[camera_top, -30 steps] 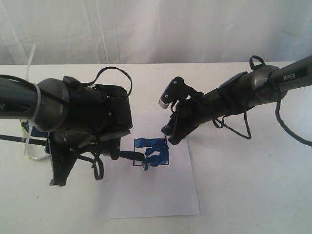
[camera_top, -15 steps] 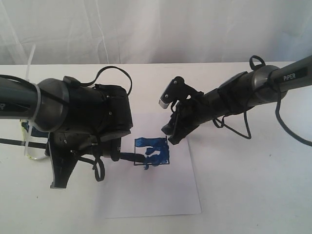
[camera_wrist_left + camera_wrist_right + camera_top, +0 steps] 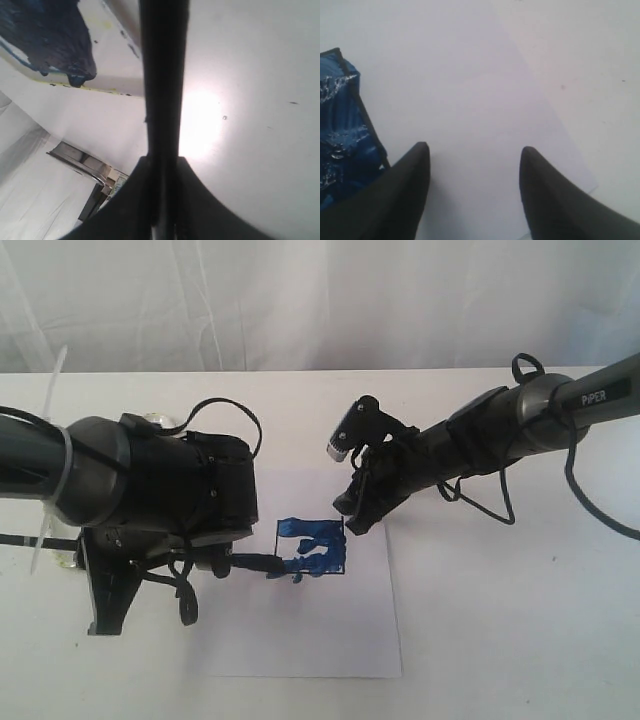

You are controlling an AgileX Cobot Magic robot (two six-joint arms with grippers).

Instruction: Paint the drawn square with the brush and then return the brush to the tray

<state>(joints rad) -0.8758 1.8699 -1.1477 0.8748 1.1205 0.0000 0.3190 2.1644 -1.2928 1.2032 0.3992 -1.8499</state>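
Thin black-outlined drawn square (image 3: 312,545) sits mid-sheet, inside mostly smeared glossy wet blue with white patches. Long thin dark-handled brush (image 3: 258,562) has its blue tip at the square's near-left corner. Left gripper (image 3: 164,167) is clamped on the brush handle. Right gripper (image 3: 475,150) has jaws wide apart and holds nothing, just far-right of the square over the white paper sheet (image 3: 300,640). Shallow pale-rimmed tray (image 3: 115,60), dark blue paint inside, sits left, mostly hidden by the left arm. White matte table (image 3: 500,620).
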